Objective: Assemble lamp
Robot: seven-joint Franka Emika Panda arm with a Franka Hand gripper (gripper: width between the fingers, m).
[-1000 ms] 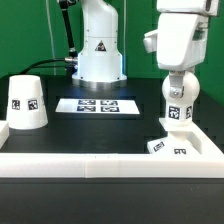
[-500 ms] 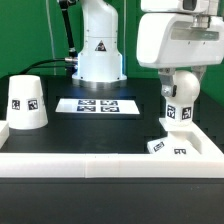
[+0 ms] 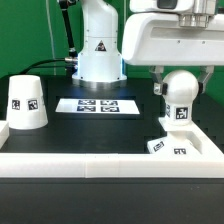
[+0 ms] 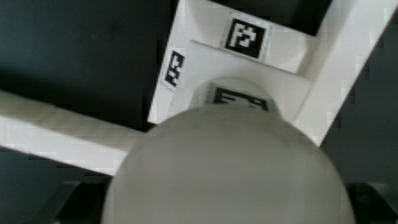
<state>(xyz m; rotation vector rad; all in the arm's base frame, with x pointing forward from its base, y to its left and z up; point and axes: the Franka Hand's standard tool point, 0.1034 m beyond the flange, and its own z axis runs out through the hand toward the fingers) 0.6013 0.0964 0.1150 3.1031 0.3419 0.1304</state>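
A robot arm's dark fingers [image 3: 157, 86] clasp a smooth, white, ball-shaped bulb [image 3: 180, 95] from both sides, holding it upright on the flat, angular lamp base [image 3: 168, 147], turning it to screw its tagged neck into the socket. The neck has reached the base. The base lies on the black table [image 3: 60, 135] at the exterior view's right. The white cone-shaped shade [image 3: 27, 103] stands well apart at the left, likely waiting its turn.
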